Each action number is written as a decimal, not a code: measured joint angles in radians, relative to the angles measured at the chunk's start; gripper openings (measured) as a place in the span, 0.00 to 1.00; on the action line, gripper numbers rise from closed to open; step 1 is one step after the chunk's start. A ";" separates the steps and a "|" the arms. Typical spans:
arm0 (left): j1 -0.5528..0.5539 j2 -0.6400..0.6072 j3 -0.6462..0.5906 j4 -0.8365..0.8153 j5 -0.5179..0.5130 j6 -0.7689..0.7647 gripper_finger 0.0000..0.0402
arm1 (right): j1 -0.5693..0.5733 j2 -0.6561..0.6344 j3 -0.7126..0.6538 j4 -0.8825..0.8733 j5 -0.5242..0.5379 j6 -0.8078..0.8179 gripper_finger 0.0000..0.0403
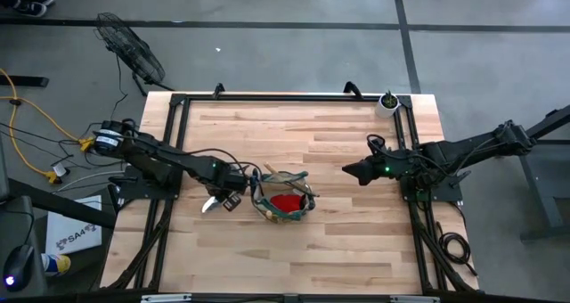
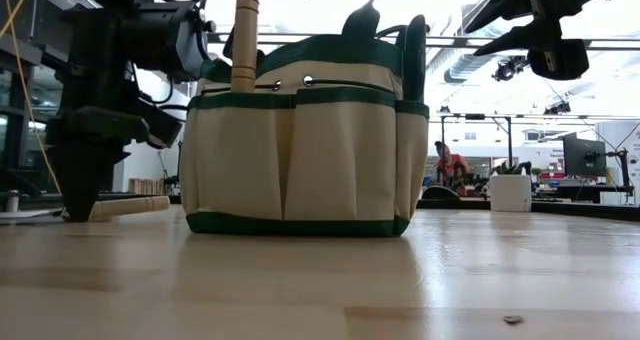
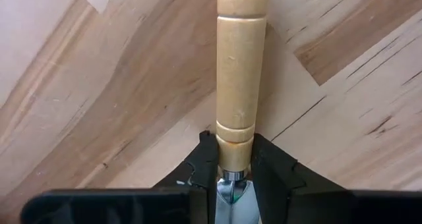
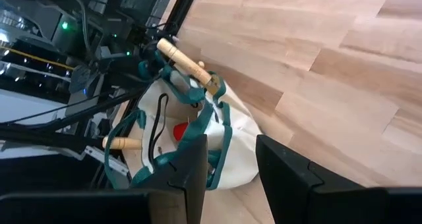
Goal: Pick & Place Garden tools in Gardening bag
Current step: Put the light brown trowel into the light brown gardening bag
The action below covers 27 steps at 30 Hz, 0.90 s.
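We saw a wood desk [image 1: 356, 232], a pot [image 1: 388, 101] at its far right corner, and a fan [image 1: 132, 46] on the floor. The left gripper [image 3: 234, 178] had its jaws closing around a trowel [image 3: 241, 72] beside the bag [image 1: 283, 199]; the right gripper [image 4: 231, 165] had its jaws released.

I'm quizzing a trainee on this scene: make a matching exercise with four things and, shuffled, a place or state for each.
Things:
1. trowel
2. bag
3. pot
4. right gripper

Places or states:
A. far right corner of the table
B. flat on the table, between the left gripper's fingers
C. in the air, right of the bag
D. mid-table, something red inside

Pairs: 1-B, 2-D, 3-A, 4-C
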 joint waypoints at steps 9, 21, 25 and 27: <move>-0.001 -0.106 -0.004 -0.045 0.036 0.042 0.15 | 0.000 0.000 0.000 0.000 -0.037 -0.005 0.30; -0.001 -0.327 0.002 -0.098 0.063 0.017 0.15 | 0.000 0.000 0.000 0.001 -0.039 -0.031 0.30; -0.001 -0.417 0.026 -0.087 0.044 0.014 0.15 | 0.000 0.000 0.000 0.001 -0.039 -0.044 0.30; -0.001 -0.455 0.040 -0.084 0.038 0.016 0.15 | 0.000 0.000 -0.001 0.007 -0.039 -0.056 0.30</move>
